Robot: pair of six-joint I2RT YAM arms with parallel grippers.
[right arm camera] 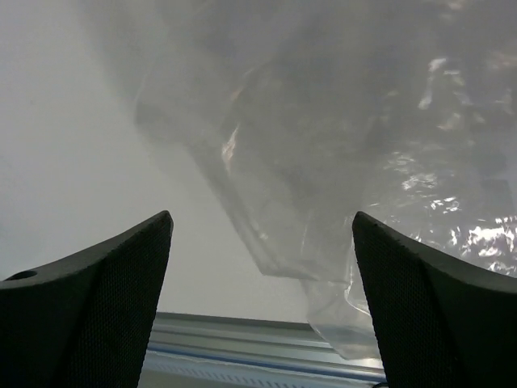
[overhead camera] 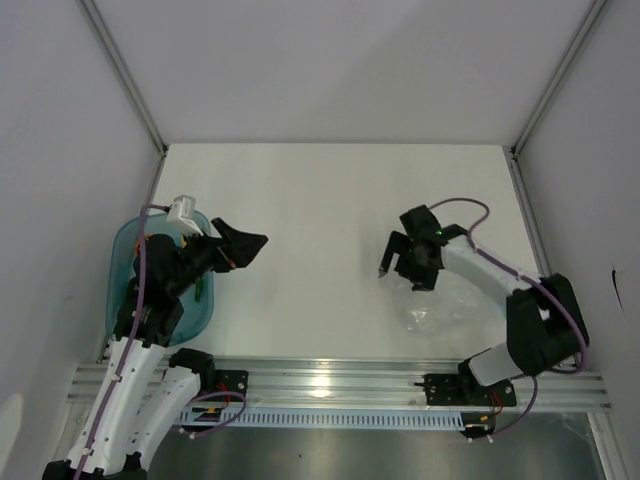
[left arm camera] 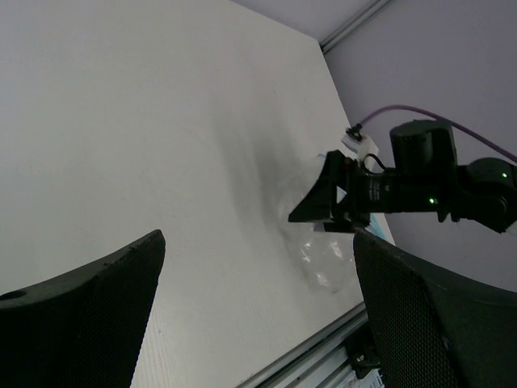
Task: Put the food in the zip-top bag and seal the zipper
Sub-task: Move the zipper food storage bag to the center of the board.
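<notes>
The clear crinkly zip-top bag [overhead camera: 437, 312] lies flat on the white table near the front right. It also shows in the left wrist view [left arm camera: 325, 260] and fills the right wrist view [right arm camera: 339, 162]. I cannot make out its blue zipper strip clearly. My right gripper [overhead camera: 398, 272] hovers over the bag's far-left part, open and empty [right arm camera: 262, 307]. My left gripper [overhead camera: 250, 250] is open and empty [left arm camera: 258, 323], held above the table just right of the teal tray [overhead camera: 122, 262]. A green food piece [overhead camera: 201, 290] shows in the tray; the arm partly hides the orange and yellow food.
A metal rail [overhead camera: 330, 382] runs along the table's near edge, close to the bag. Grey walls with metal posts enclose the table on the left, right and back. The right arm [left arm camera: 420, 182] is seen from the left wrist view.
</notes>
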